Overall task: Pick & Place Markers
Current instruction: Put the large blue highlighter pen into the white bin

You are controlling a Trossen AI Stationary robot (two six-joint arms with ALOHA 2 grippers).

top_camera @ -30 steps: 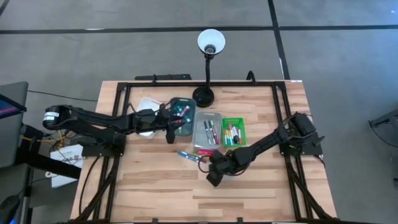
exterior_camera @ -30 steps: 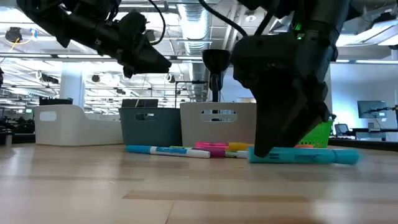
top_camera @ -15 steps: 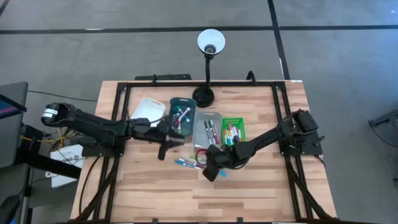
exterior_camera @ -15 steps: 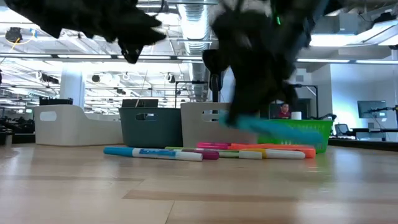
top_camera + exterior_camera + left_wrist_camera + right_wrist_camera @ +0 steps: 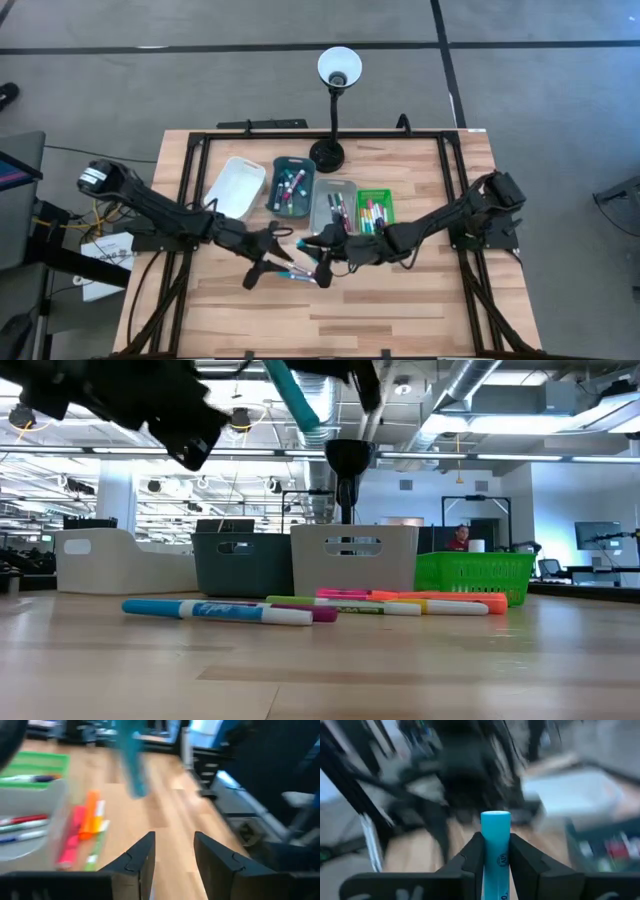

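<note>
My right gripper point(image 5: 320, 255) is shut on a teal marker point(image 5: 295, 395), high above the table's middle; the same marker point(image 5: 131, 762) shows in the left wrist view. My left gripper point(image 5: 278, 250) hovers open just to its left, nothing between its fingers point(image 5: 175, 852). Several markers point(image 5: 215, 610) lie flat on the wood below, pink point(image 5: 345, 594) and orange point(image 5: 430, 600) among them. More markers lie in the dark tray point(image 5: 292, 186), the clear tray point(image 5: 333, 208) and the green tray point(image 5: 376, 210). My right gripper pinches the teal marker's barrel point(image 5: 495, 857) between its two fingers. The marker runs along the fingers, and its blunt end point(image 5: 495, 817) sticks out ahead of them. It hangs clear of the table, tilted in the low view.
An empty white tray point(image 5: 235, 185) stands left of the dark tray. A black desk lamp point(image 5: 327, 152) stands at the far edge behind the trays. Bare wood lies along the near edge point(image 5: 330, 320). A black frame point(image 5: 190, 200) runs along the table's sides.
My right gripper has shut on the teal marker lying on the table, lifted it clear and carried it up and toward the table's left, tipping it. My left gripper has moved from over the dark tray toward the near edge. The blue-capped marker on the table has slid.
</note>
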